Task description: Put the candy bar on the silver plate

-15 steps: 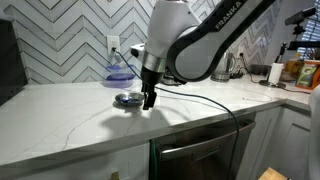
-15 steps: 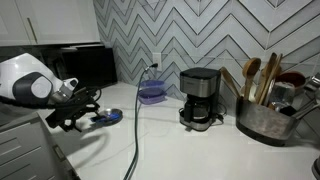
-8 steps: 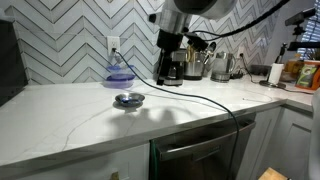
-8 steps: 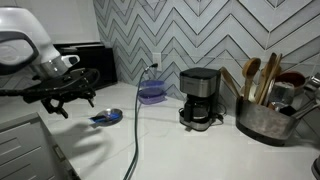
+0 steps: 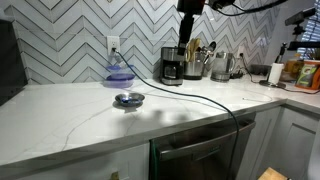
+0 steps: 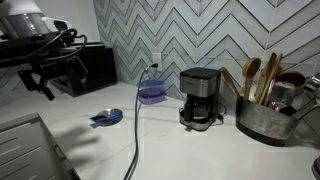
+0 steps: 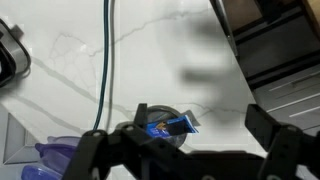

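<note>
The silver plate (image 5: 138, 99) sits on the white counter, and the candy bar (image 5: 127, 98) in its bluish wrapper lies on it. Both also show in an exterior view, plate (image 6: 116, 117) and candy bar (image 6: 102, 118). In the wrist view the candy bar (image 7: 168, 127) lies tilted across the plate (image 7: 157, 113), far below. My gripper (image 5: 187, 45) is open and empty, raised high above the counter and well apart from the plate. It also shows in an exterior view (image 6: 48, 82) and in the wrist view (image 7: 198, 115).
A blue-purple bowl (image 5: 119, 74) stands by the wall outlet behind the plate. A black coffee maker (image 6: 200, 97) and a pot of wooden utensils (image 6: 262, 112) stand further along the counter. A dark cable (image 7: 105, 60) runs across the counter. A dishwasher front (image 5: 195, 150) sits below the counter edge.
My gripper was down at the plate a second ago; it has risen steeply and drawn away, open and empty. The candy bar stays on the plate.
</note>
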`<move>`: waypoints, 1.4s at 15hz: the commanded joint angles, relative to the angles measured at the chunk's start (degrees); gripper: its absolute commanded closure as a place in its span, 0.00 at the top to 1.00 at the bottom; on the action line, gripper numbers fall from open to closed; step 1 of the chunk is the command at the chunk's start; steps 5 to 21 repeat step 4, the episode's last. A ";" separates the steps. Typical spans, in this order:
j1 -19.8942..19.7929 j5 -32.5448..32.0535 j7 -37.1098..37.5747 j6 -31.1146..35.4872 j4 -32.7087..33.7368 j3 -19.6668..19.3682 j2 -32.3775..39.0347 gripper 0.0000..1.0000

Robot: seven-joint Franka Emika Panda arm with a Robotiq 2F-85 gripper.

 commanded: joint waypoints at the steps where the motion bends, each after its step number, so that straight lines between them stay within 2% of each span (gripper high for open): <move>1: -1.71 1.05 -0.80 0.07 0.06 1.31 0.25 1.00; 21: -1.71 1.05 -0.61 0.07 0.05 1.41 0.42 1.00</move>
